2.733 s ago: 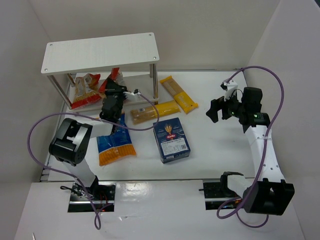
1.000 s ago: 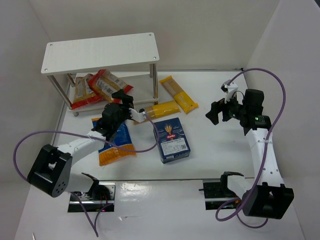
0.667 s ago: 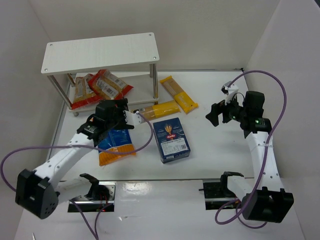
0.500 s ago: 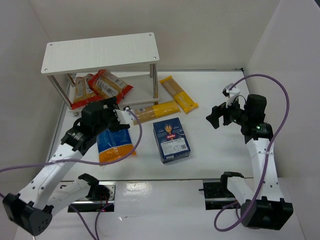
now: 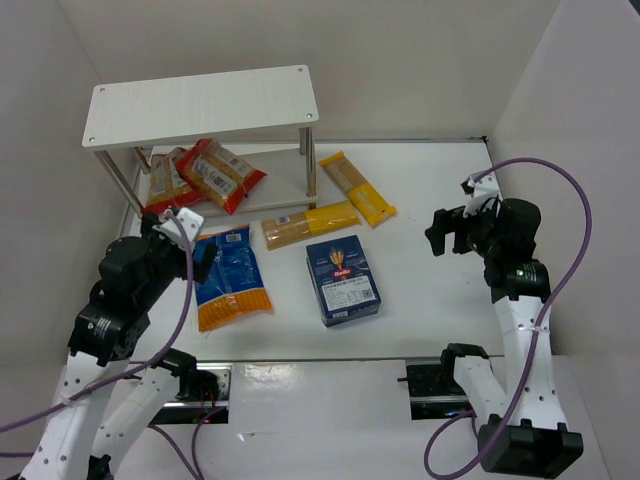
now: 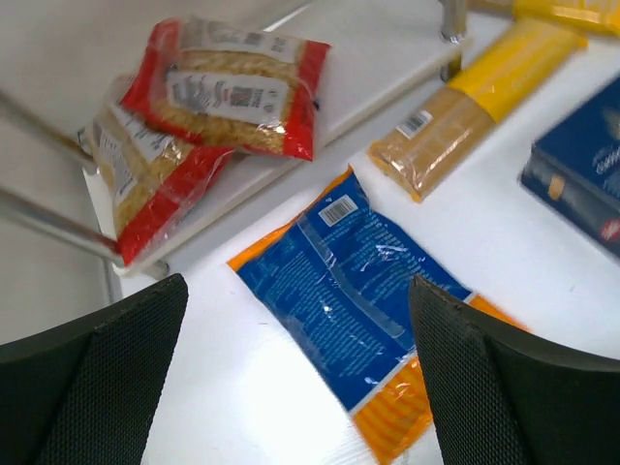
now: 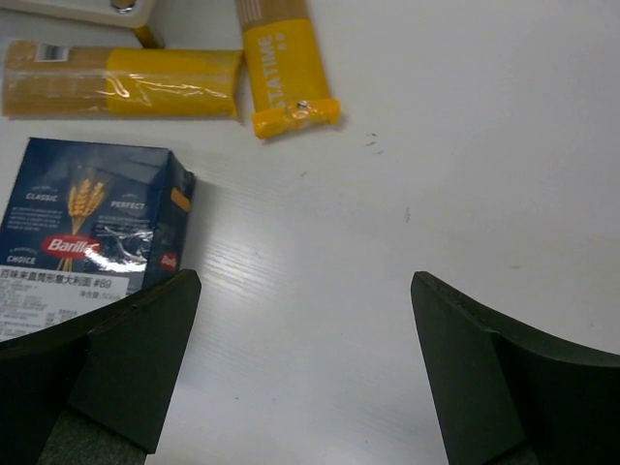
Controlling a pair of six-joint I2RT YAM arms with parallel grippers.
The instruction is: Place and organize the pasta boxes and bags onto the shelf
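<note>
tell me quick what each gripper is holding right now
Left gripper: open, holding nothing.
Right gripper: open, holding nothing.

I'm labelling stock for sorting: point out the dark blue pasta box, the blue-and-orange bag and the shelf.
dark blue pasta box [image 5: 343, 280]: top external view, middle of its printed face.
blue-and-orange bag [image 6: 360, 286]: left wrist view, blue middle part.
shelf [image 5: 200, 106]: top external view, centre of top board.

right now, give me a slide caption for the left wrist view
Open left gripper above a blue-and-orange pasta bag, two red-edged pasta bags overlapping on the shelf's lower board.
</note>
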